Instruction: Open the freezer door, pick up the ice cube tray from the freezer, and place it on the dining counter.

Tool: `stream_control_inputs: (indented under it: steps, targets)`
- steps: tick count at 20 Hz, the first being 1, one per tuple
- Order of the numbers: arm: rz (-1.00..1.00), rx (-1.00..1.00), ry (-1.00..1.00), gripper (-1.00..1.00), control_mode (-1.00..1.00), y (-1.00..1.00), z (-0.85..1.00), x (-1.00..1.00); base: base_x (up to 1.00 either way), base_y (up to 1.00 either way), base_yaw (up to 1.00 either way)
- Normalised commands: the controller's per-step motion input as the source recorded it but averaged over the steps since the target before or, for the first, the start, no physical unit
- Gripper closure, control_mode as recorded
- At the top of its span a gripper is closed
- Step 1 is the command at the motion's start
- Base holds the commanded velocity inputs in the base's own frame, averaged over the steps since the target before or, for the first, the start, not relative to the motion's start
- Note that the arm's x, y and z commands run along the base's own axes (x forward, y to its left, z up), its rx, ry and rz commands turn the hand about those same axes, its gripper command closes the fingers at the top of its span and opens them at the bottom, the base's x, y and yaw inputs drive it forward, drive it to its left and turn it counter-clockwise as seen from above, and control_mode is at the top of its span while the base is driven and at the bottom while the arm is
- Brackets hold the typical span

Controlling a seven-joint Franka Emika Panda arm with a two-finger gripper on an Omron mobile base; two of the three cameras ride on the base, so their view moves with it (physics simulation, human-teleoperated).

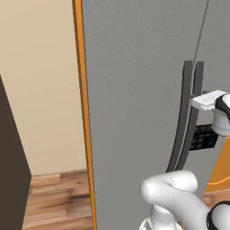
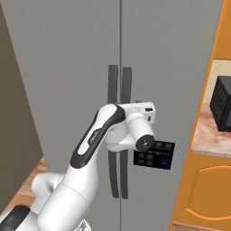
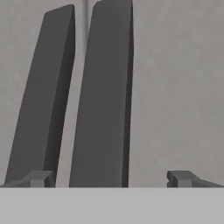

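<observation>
The freezer (image 2: 67, 67) is a tall grey appliance with two closed doors meeting at a centre seam. A dark vertical bar handle sits on each side of the seam, the left handle (image 2: 113, 90) and the right handle (image 2: 127, 85). I cannot tell which panel is the freezer door. My gripper (image 3: 111, 178) is open and close to the handles. One handle (image 3: 103, 96) stands between its fingertips and the other handle (image 3: 41, 96) is just outside them. Nothing is held. The ice cube tray is hidden behind the closed doors. The dining counter is out of view.
A dark control panel (image 2: 154, 154) is set in the right door below my hand. An orange cabinet side (image 1: 83, 112) borders the freezer on the left, with wood floor (image 1: 58, 197) beyond. On the right, a dark boxy appliance (image 2: 222, 103) sits on a counter between orange cabinets (image 2: 207, 194).
</observation>
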Motion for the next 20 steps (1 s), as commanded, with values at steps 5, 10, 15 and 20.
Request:
stream_control_inputs:
  steps: [5,10,15,20]
  targets:
    - [0.00,0.00,0.00,-1.00,-1.00,0.08,0.00,0.28,0.00,0.00,0.00]
    - [0.00,0.00,0.00,-1.00,-1.00,0.13,0.00,0.21,0.00,0.00,0.00]
    - [0.00,0.00,0.00,-1.00,-1.00,0.01,0.00,0.00,0.00,0.00,0.00]
    - [0.00,0.00,0.00,-1.00,-1.00,0.00,0.00,0.01,0.00,0.00,0.00]
